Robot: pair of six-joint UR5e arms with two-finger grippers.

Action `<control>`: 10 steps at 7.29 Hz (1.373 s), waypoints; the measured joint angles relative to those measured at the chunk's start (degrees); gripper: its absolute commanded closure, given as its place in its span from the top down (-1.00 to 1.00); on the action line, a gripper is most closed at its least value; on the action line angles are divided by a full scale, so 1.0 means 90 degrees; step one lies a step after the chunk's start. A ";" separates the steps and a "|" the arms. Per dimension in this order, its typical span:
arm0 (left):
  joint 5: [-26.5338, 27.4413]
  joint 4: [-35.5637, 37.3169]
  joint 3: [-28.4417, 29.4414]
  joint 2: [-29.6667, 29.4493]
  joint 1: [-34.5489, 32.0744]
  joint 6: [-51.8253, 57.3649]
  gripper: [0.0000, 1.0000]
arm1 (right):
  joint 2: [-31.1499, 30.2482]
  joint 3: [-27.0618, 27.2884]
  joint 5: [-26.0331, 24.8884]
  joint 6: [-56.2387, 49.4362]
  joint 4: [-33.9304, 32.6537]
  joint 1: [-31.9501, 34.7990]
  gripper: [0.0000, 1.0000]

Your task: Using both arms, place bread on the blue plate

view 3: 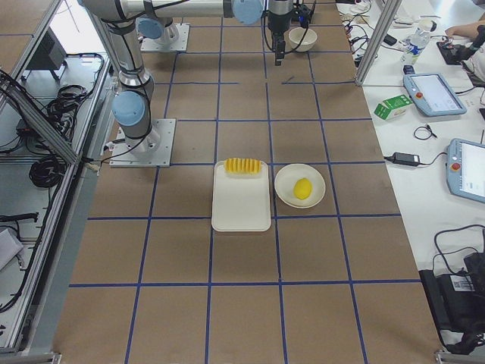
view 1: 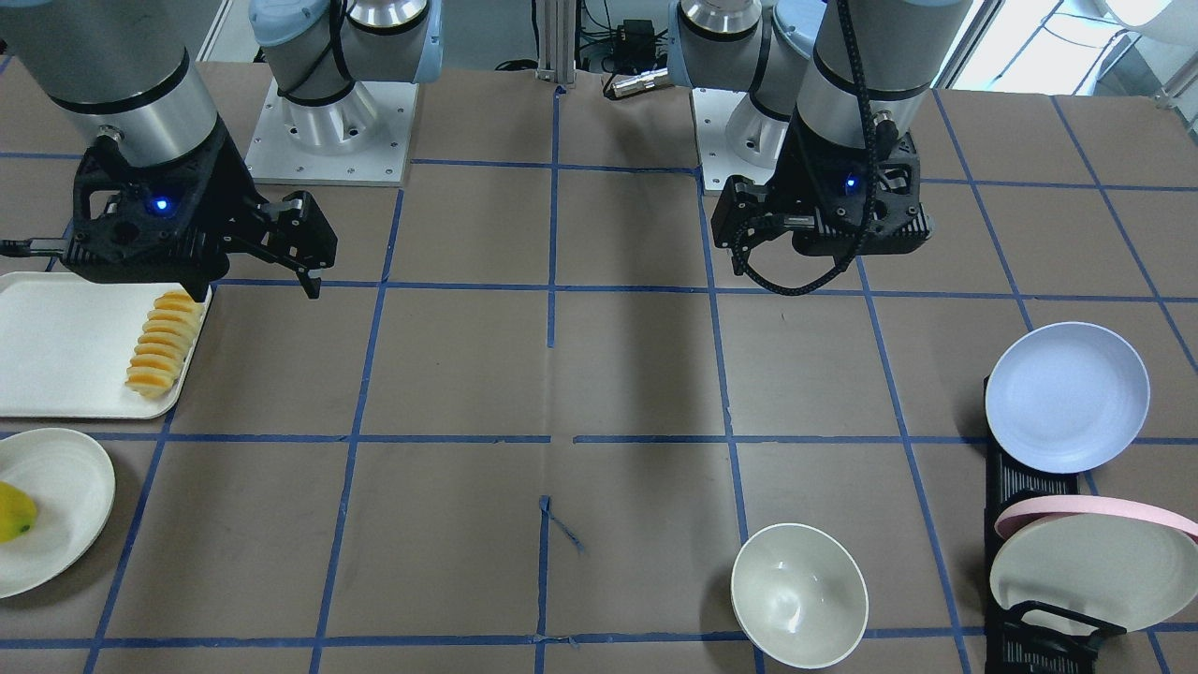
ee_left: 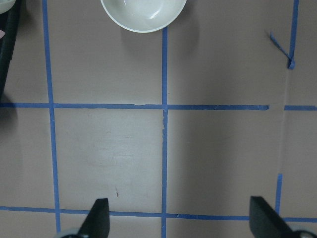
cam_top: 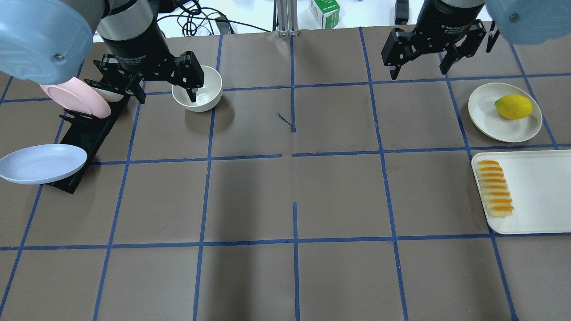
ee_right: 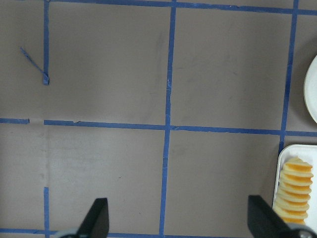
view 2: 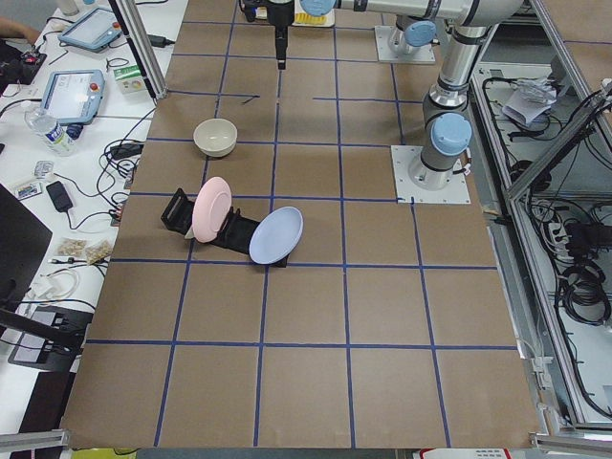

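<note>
The bread is a loaf of yellow-orange ridged slices. It lies along the inner edge of a white tray on my right, and shows in the front view and the right wrist view. The blue plate leans tilted at the near end of a black rack on my left, also in the front view. My left gripper hangs open and empty above the table near a white bowl. My right gripper hangs open and empty, away from the tray.
A pink plate and an off-white plate stand in the same rack. A yellow-green fruit lies on an off-white plate beyond the tray. Blue tape lines grid the brown table.
</note>
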 measured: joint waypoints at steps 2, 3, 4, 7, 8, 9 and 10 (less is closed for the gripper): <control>0.0003 0.0000 0.0004 -0.0001 0.0000 0.0000 1.00 | 0.0001 0.0028 -0.0002 0.0002 0.0003 0.0000 1.00; 0.0009 0.0000 0.0005 -0.0001 0.0000 0.0000 1.00 | -0.0002 0.0043 -0.0006 0.0004 0.0008 0.0000 1.00; 0.0015 0.0000 0.0005 -0.0001 0.0003 0.0000 1.00 | -0.0005 0.0046 -0.0008 0.0005 0.0010 0.0000 1.00; 0.0018 -0.0006 0.0013 0.0005 0.0137 0.0007 1.00 | -0.0006 0.0052 -0.0007 0.0005 0.0011 0.0000 1.00; 0.0018 -0.0009 0.0015 0.0008 0.0173 0.0008 1.00 | -0.0006 0.0051 -0.0009 0.0005 0.0011 0.0000 1.00; 0.0019 -0.0009 0.0015 0.0008 0.0188 0.0010 1.00 | -0.0007 0.0048 -0.0008 0.0005 0.0009 0.0000 1.00; 0.0015 -0.0008 0.0015 0.0008 0.0192 0.0010 1.00 | -0.0007 0.0045 -0.0003 0.0006 0.0005 0.0000 1.00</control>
